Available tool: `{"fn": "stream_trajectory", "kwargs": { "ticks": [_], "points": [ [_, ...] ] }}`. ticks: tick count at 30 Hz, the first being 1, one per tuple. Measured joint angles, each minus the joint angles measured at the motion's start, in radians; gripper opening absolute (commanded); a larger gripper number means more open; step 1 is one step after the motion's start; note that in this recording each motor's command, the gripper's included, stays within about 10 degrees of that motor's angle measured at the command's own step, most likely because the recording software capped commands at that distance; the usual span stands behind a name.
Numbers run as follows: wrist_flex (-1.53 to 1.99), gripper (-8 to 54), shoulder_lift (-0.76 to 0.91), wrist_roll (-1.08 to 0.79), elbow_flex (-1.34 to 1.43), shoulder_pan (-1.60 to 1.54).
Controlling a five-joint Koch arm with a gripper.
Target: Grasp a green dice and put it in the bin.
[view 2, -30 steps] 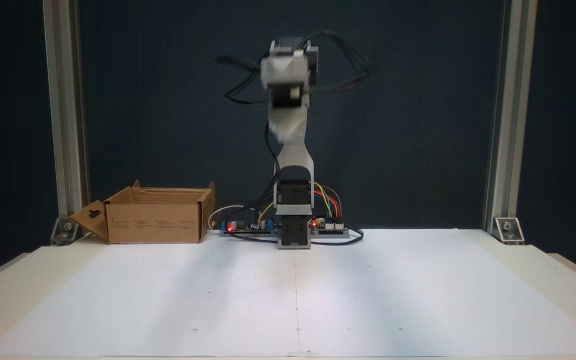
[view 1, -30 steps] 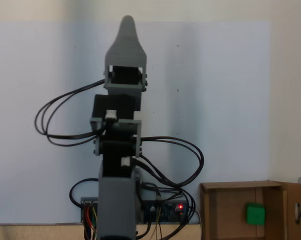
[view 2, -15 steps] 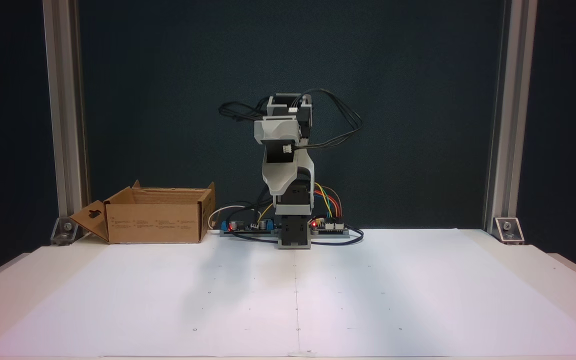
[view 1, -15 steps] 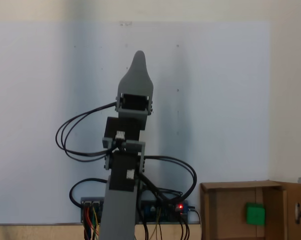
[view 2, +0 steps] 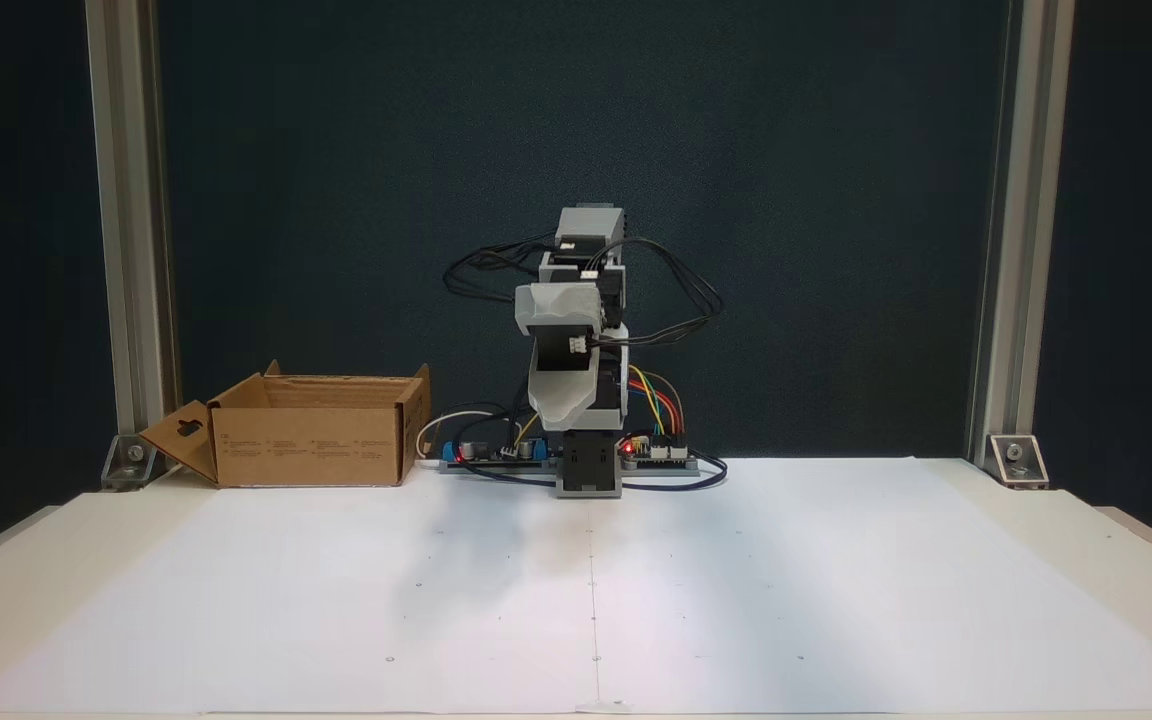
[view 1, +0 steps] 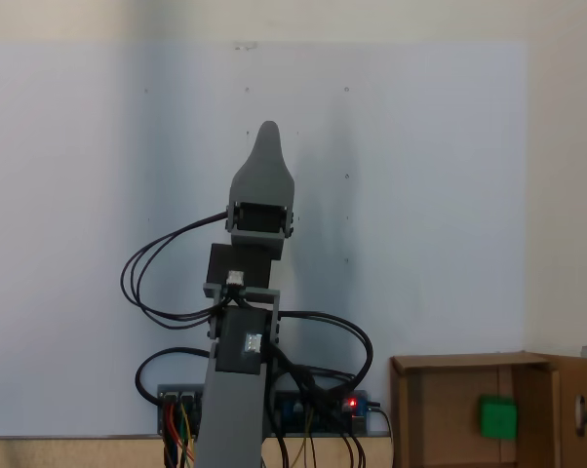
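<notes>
Since the earlier frames the arm has folded lower and drawn back toward its base, its tip dropping from high above the table to just over the base.

Nearest in the fixed view from the front lies the white sheet (view 2: 736,600) covering the table, bare of objects. Beyond it, at the far edge, stands the arm with the gripper (view 2: 561,410) pointing down and toward the camera; in the fixed view from above the gripper (view 1: 267,132) shows as a single grey tip, so I cannot tell whether the claw is released or clenched. It holds nothing visible.

Left of the base in the front view sits the bin (view 2: 311,445). From above, the bin (view 1: 450,366) is at lower right, with the green dice (view 1: 497,417) resting inside it.
</notes>
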Motion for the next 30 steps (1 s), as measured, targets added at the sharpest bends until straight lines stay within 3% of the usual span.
{"fn": "stream_trajectory", "kwargs": {
  "ticks": [30],
  "points": [
    [-0.703,45.4,0.000,0.000,0.425,-0.029]
  ]
}}
